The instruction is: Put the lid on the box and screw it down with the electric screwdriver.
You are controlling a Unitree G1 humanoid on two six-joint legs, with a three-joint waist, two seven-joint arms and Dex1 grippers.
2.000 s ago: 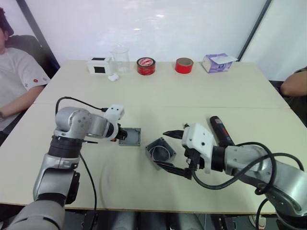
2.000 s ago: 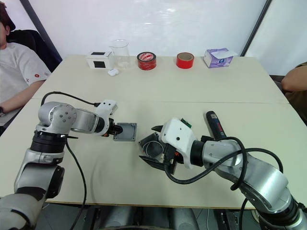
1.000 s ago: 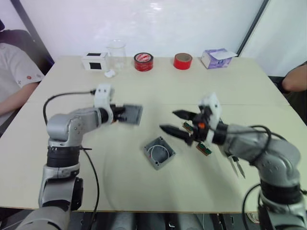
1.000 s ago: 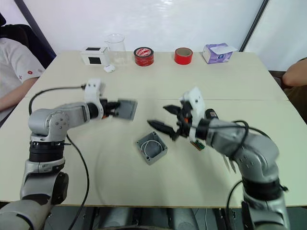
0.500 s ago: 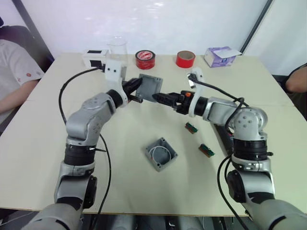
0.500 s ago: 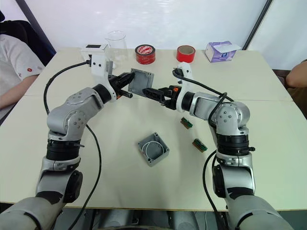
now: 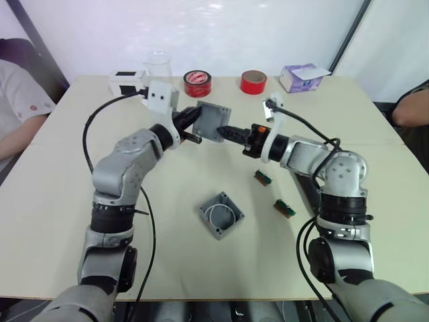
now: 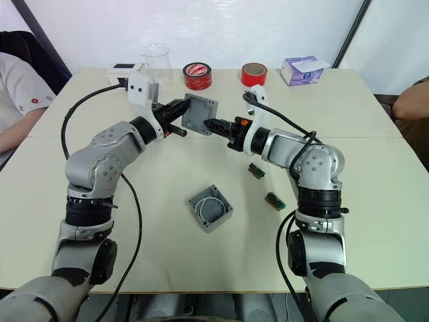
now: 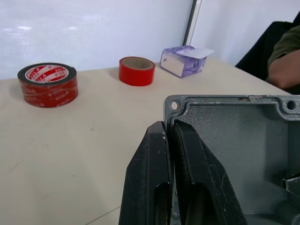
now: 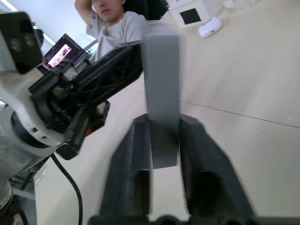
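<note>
Both grippers are clamping the lid (image 8: 200, 112) in mid-air, beyond the box (image 8: 210, 208) (left gripper (image 9: 169, 140), right gripper (image 10: 163, 147)); uncoordinated release risks dropping it.

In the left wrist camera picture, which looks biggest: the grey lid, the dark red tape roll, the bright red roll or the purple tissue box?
1. The lid, much nearer the camera.
2. Dark red tape roll.
3. Purple tissue box.
4. Bright red roll.

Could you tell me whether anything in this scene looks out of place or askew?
Yes: the lid is up in the air on edge, pinched by both the left hand and the right hand, well away from the box, which sits open on the table, turned at an angle.
</note>
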